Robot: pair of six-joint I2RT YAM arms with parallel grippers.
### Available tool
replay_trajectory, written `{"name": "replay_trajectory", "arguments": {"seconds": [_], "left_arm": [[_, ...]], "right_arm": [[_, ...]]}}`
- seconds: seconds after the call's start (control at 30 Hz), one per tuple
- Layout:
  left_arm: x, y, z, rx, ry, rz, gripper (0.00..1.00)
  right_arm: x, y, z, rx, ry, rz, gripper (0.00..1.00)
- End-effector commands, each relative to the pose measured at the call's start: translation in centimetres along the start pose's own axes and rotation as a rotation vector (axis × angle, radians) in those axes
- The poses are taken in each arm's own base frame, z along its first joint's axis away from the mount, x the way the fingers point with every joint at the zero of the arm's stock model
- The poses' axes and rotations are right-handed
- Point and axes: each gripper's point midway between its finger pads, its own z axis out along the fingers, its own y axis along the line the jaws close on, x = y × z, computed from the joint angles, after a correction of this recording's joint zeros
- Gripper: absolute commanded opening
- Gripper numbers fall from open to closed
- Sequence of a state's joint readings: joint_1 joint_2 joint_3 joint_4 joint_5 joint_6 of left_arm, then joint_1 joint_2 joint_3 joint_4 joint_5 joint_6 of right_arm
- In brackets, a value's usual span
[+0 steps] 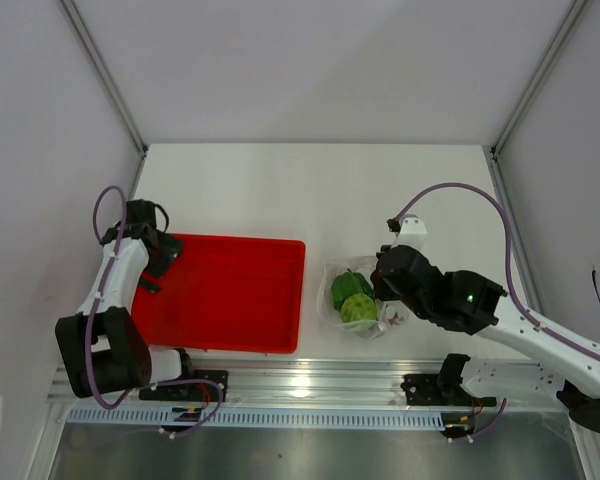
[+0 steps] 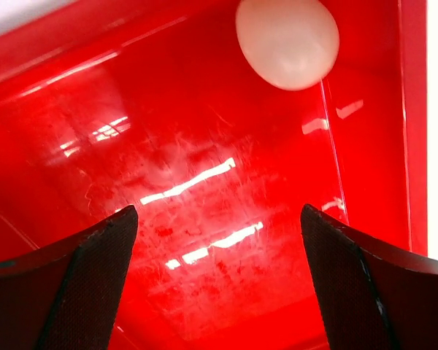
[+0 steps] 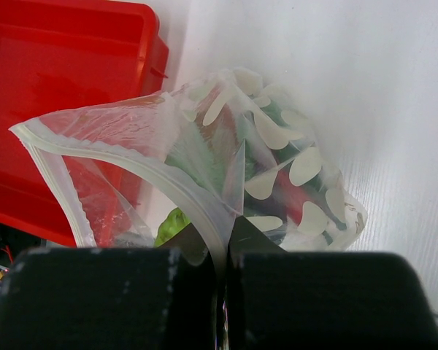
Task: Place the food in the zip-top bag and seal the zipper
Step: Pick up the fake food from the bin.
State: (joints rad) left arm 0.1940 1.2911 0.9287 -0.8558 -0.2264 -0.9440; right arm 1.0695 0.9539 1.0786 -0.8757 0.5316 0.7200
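Top external view first: the white table (image 1: pixel 280 190), and on its left half the red tray (image 1: pixel 230 300), the biggest thing out there. The left gripper (image 1: pixel 162 252) hangs over the tray's left end. On the left wrist view its fingers (image 2: pixel 95 277) are wide apart with nothing between them, only shiny red plastic below. A pale rounded blob (image 2: pixel 287 42) sits at the top of that view, and I can't tell what it is.

Over to the right, just beside the tray, the zip-top bag (image 1: pixel 365 300) lies crumpled on the table with the right gripper (image 1: pixel 385 285) holding its edge up. On the right wrist view the fingers are pressed together, clamped on the bag's edge right at the zipper (image 3: pixel 124 157). That strip is not closed; its two sides stand apart on the tray side.

Inside the bag is the food (image 1: pixel 355 298): two round green ones touching side by side, with red and darker green bits showing through the printed plastic.
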Motion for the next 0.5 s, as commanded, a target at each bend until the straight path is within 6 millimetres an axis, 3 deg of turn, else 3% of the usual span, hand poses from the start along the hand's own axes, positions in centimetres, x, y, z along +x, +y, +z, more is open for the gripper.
{"name": "replay_trajectory", "arguments": {"seconds": [0.0, 0.47], "left_arm": [[-1.4, 0.3, 0.6, -0.020, -0.045, -0.069, 0.93], [-4.4, 1.6, 4.3, -0.178, -0.076, -0.124, 0.92]], "right_arm": [[-1.1, 0.6, -0.4, -0.034, -0.043, 0.031, 0.00], [-1.1, 0.6, -0.2, -0.031, -0.041, 0.026, 0.00]]}}
